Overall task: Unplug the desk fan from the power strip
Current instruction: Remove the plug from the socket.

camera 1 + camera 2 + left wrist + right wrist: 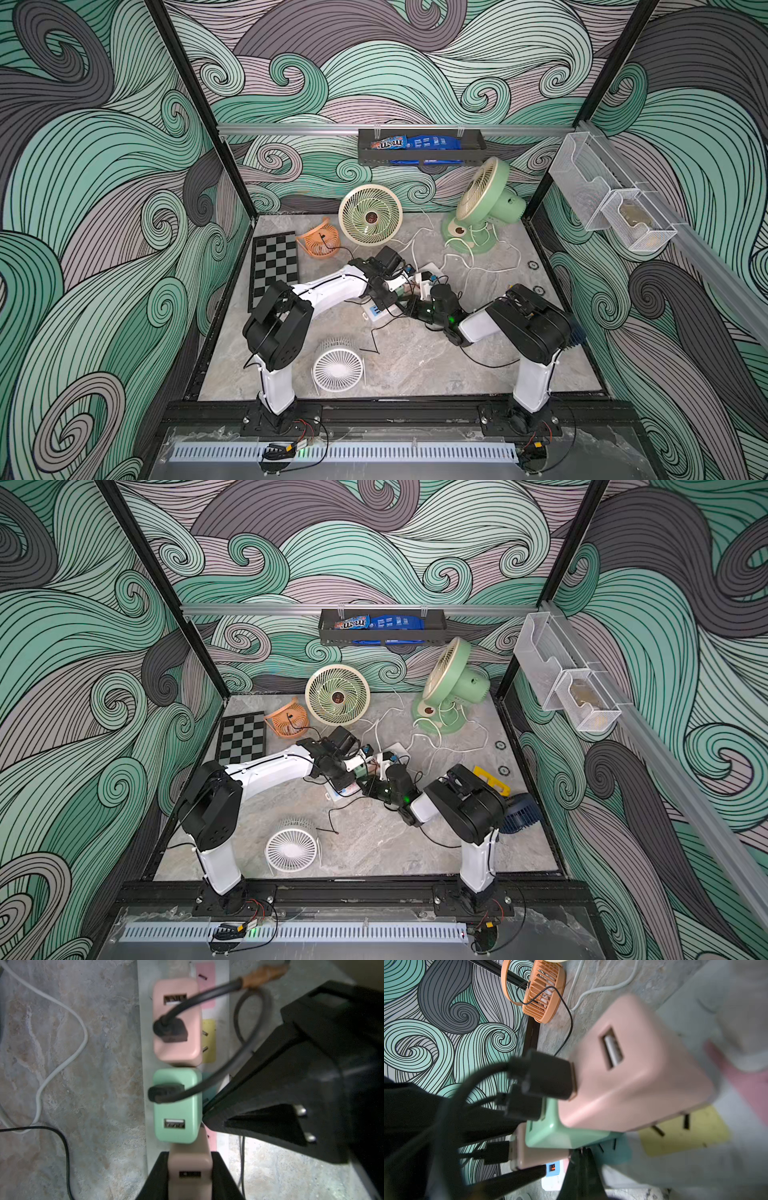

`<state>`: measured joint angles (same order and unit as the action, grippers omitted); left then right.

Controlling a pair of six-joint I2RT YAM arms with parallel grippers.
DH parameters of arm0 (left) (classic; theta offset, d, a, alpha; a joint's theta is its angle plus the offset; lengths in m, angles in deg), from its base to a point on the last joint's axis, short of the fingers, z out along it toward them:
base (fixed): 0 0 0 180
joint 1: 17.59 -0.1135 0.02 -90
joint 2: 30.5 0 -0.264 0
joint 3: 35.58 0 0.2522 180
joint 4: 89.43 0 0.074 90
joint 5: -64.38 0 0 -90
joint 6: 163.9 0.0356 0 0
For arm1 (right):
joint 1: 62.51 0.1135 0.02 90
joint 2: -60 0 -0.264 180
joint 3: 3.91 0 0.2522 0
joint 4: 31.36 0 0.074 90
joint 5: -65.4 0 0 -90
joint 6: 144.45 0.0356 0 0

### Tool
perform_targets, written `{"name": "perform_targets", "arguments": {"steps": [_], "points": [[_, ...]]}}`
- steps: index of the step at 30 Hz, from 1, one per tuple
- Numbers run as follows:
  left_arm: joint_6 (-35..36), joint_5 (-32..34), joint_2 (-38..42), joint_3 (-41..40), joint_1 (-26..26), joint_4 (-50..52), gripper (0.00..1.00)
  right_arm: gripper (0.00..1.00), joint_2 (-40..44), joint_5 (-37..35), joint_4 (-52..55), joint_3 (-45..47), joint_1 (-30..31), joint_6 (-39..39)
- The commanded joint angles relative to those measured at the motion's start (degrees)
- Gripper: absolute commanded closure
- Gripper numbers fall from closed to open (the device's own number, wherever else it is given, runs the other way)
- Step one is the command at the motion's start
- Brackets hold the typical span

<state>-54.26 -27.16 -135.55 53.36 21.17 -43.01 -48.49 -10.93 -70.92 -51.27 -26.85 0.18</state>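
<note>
The white power strip [143, 1047] lies mid-table, and both top views show its blue USB end [376, 311] [343, 789]. Three USB adapters stand in it: pink [176, 1020], green [176, 1105] and tan [190, 1161]. Black cables plug into them. My left gripper [190, 1157] is shut on the tan adapter, one finger on each side. My right gripper [581, 1150] is shut, its tips pressed on the strip beside the green adapter [556, 1136]. I cannot tell which cable belongs to which fan. The orange fan [318, 244] has a black cord running toward the strip.
A cream fan [370, 215] and a green fan [484, 203] stand at the back, with loose white cords [469, 257] in front. A white fan [337, 365] lies near the front and a blue one [521, 812] behind my right arm. A chessboard [274, 266] lies at the left.
</note>
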Motion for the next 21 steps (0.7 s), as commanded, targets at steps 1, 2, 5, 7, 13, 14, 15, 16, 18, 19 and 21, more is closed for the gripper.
{"name": "perform_targets", "arguments": {"steps": [1, 2, 5, 7, 13, 14, 15, 16, 18, 19, 21], "points": [[-0.4, -2.0, 0.1, 0.2, -0.6, 3.9, 1.0, 1.0, -2.0, -1.2, 5.9, -0.1, 0.0, -0.4], [0.8, -1.0, 0.4, -0.5, -0.2, 2.8, 1.0, 1.0, -2.0, -1.3, 5.9, 0.0, 0.0, -0.3], [2.8, 4.5, 1.5, -2.0, 1.6, 0.6, 1.0, 1.0, -1.8, -1.5, 6.1, 0.0, 0.1, -0.4], [3.0, 6.9, 1.9, -2.0, 2.0, 0.0, 1.0, 1.0, -1.8, -1.5, 6.1, 0.2, 0.1, -0.3], [-1.4, -3.2, 0.9, 1.2, -1.3, 4.4, 1.0, 1.0, -1.8, -1.5, 6.1, 0.1, 0.1, -0.4], [-2.0, -4.0, 0.5, 1.8, -1.8, 5.2, 1.0, 1.0, -1.7, -1.5, 6.1, 0.2, 0.1, -0.5], [-2.0, -3.8, 0.3, 1.8, -1.8, 5.4, 1.0, 1.0, -1.7, -1.6, 6.1, 0.2, 0.2, -0.5], [-1.3, -3.3, 0.4, 1.3, -1.6, 4.9, 1.0, 1.0, -1.7, -1.7, 6.1, 0.3, 0.2, -0.4], [0.9, -0.6, 1.2, 0.1, -0.7, 3.5, 1.0, 1.0, -1.6, -1.8, 6.1, 0.3, 0.2, -0.4], [1.5, 1.7, 1.6, -0.6, 0.2, 2.6, 1.0, 1.0, -1.7, -1.8, 6.1, 0.4, 0.2, -0.3], [3.5, 6.2, 2.3, -1.4, 1.7, 0.9, 1.0, 1.0, -1.7, -1.9, 6.2, 0.5, 0.1, -0.3]]}}
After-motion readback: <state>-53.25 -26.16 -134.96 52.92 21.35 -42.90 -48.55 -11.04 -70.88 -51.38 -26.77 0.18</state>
